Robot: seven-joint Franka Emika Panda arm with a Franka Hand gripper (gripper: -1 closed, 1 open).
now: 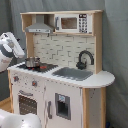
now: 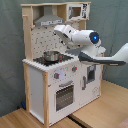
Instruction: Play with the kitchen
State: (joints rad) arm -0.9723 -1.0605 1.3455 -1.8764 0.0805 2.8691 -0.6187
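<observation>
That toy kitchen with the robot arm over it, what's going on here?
A white robot arm is reaching in over the counter of a toy kitchen. A small metal pot sits on the black stovetop, with the grey sink and black faucet beside it. The oven door looks closed. The arm's hand isn't holding anything, though it isn't clearly visible enough for me to tell whether it is open.

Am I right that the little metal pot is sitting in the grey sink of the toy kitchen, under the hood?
Not quite: the metal pot sits on the black stovetop, not in the grey sink, which is beside it. The first exterior view shows this. It is under the hood of the toy kitchen.
</observation>
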